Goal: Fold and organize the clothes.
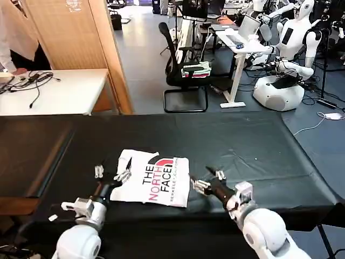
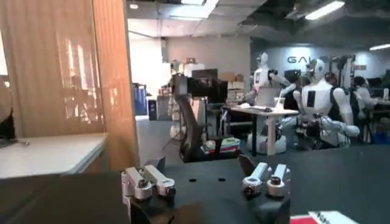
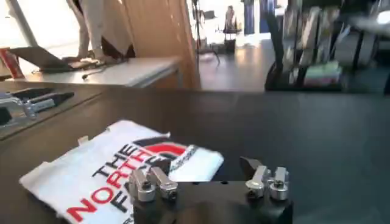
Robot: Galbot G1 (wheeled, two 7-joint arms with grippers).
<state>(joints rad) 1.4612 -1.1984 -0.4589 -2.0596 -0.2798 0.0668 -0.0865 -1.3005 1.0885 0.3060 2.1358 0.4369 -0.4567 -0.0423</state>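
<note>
Lying folded into a compact rectangle, the T-shirt (image 1: 153, 178) sits print side up near the front edge of your black counter (image 1: 242, 145), with the black-and-red "THE NORTH FACE" lettering facing the ceiling. You have it bracketed: your left claw (image 1: 112, 171) is at its left edge, fingers spread, the inner finger (image 1: 124, 175) at or over the white fabric though you cannot tell whether it touches. Your right claw (image 1: 207, 181) is just beside the shirt's right edge, also spread and holding nothing, apart from the cloth by a thin strip of bare counter. From the right wrist view you see the T-shirt (image 3: 116, 176) lying flat beyond the spread right claw (image 3: 207, 182), one corner slightly raised and small folds along the near edge. From the left wrist view your left claw (image 2: 207, 181) stands wide open above the dark cloth, with a sliver of the shirt's printed edge (image 2: 320, 218) low at one corner.

Nothing on the counter lies between either claw and the shirt. Beyond the counter's far edge stand a white table (image 1: 54, 94) with cables, a wooden partition (image 1: 102, 48), a black office chair (image 1: 183, 70) and white humanoid robots (image 1: 285, 54) at the back of the room.
</note>
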